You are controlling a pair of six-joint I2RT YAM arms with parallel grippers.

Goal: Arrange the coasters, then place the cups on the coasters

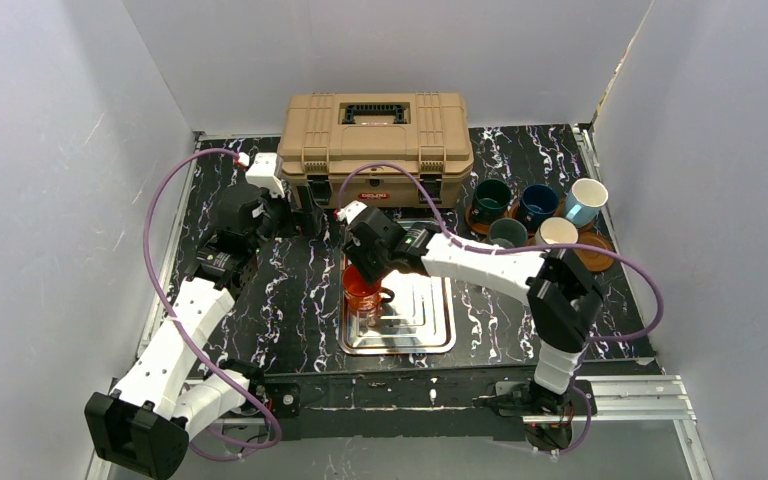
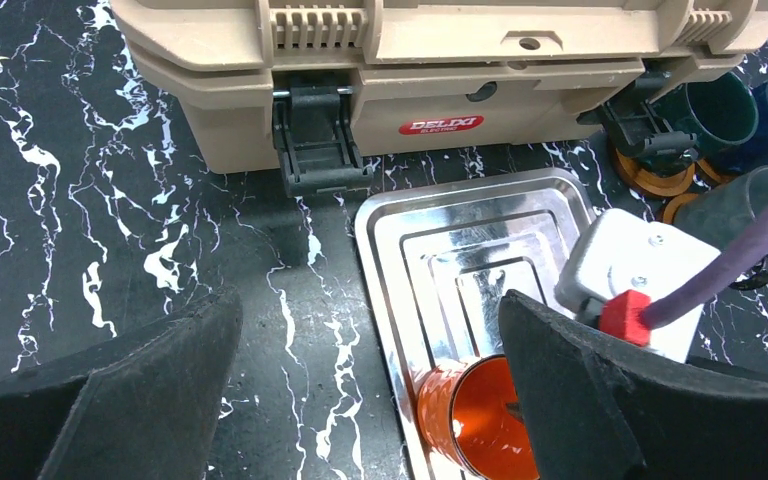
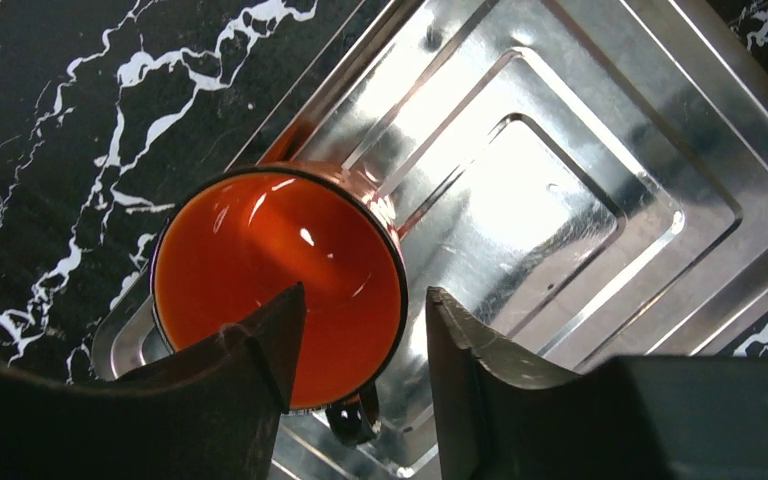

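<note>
Mid-grasp on the orange cup (image 3: 280, 270) at the left edge of the steel tray (image 3: 580, 200), with right pincer (image 3: 365, 305) spread astride its rim, not yet clamped, and left pincer (image 2: 370, 320) gaping over the table (image 1: 290, 300); next, likely: squeeze shut, lift straight, carry to the rightmost coaster (image 1: 597, 252).

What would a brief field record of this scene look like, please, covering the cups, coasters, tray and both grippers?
orange cup: upright on the steel tray, at its left edge
right gripper: open, straddling that cup's rim, one finger inside
left gripper: open, empty, near the toolbox
other cups: five clustered at back right
coasters: brown discs partly visible under that cluster
</note>
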